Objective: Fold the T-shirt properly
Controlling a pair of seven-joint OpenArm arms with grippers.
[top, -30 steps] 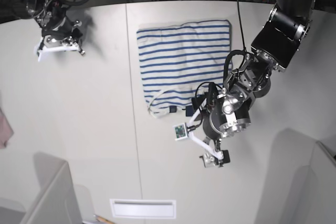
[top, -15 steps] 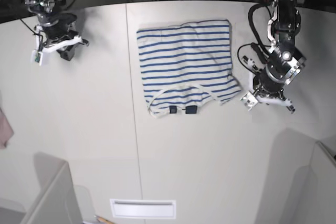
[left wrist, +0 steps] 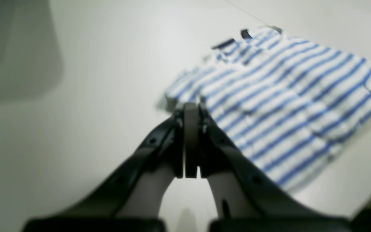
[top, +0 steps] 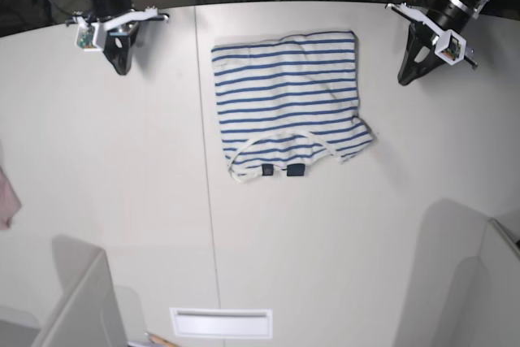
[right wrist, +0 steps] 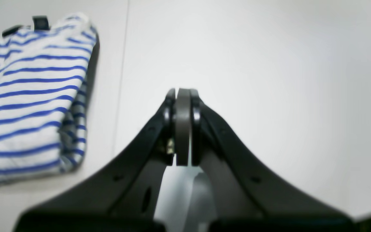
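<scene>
The folded white blue-striped cloth T-shirt [top: 286, 111] lies between eight and nine o'clock from the nearer left gripper [top: 404, 80] — both pincers closed, empty.

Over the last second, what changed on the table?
The left gripper lifted off the T-shirt, shut, and pulled back to the far table edge. The right gripper also drew back, shut throughout. The shirt's near right corner now sticks out; the fold otherwise unchanged.

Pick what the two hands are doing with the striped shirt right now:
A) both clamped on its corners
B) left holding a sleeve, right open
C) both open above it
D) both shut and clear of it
D: the left hand and right hand are shut and empty, either side of the folded shirt on the table.
</scene>
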